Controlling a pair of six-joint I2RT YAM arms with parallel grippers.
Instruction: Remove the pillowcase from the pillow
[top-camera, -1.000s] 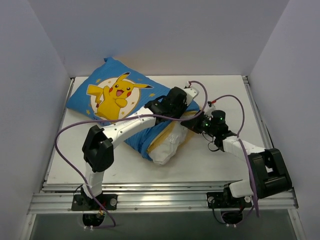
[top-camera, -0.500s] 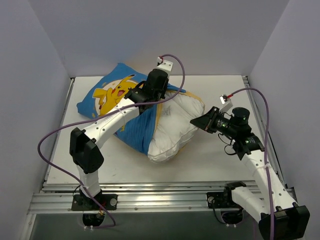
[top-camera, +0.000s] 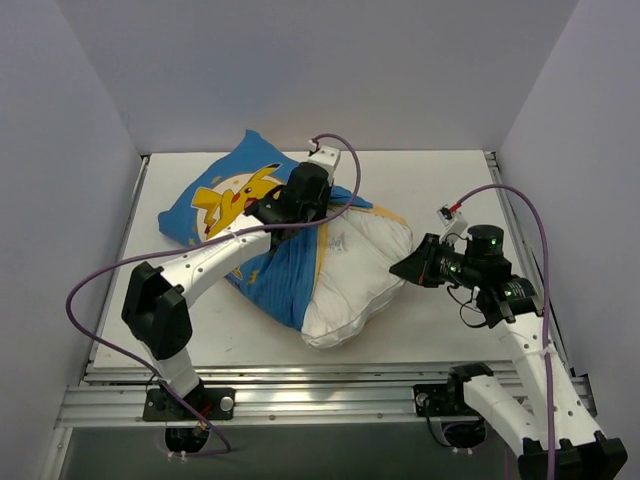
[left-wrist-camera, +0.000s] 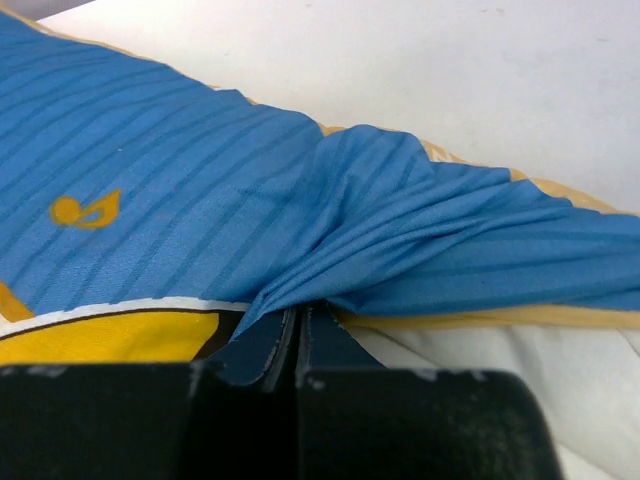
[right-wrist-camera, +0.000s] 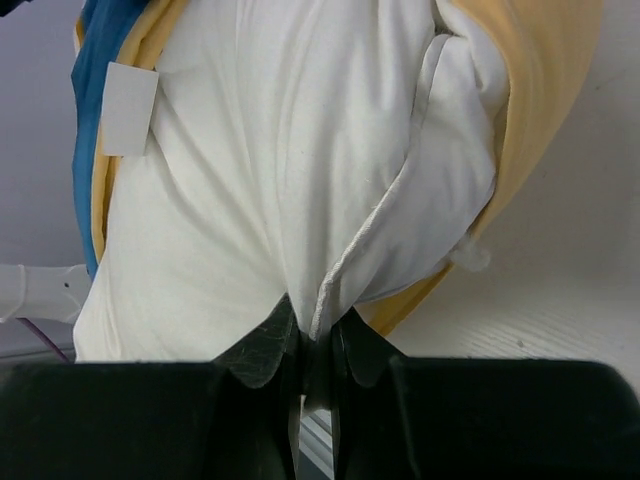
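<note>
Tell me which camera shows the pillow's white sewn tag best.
The right wrist view: the tag lies large and clear on the pillow, beside the yellow lining of the pillowcase. The top external view shows the pillow, but the tag is too small to make out. The left wrist view shows mostly blue pillowcase and no tag.

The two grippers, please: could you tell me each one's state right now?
Left gripper: closed on the pillowcase.
Right gripper: closed on the pillow.

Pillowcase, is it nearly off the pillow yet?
About halfway. Done: half the pillow pokes out, bare. In hand: the left pincer pinches the pillowcase, and the right pincer pinches the pillow's seam. Left: the pillowcase covers the other half.
</note>
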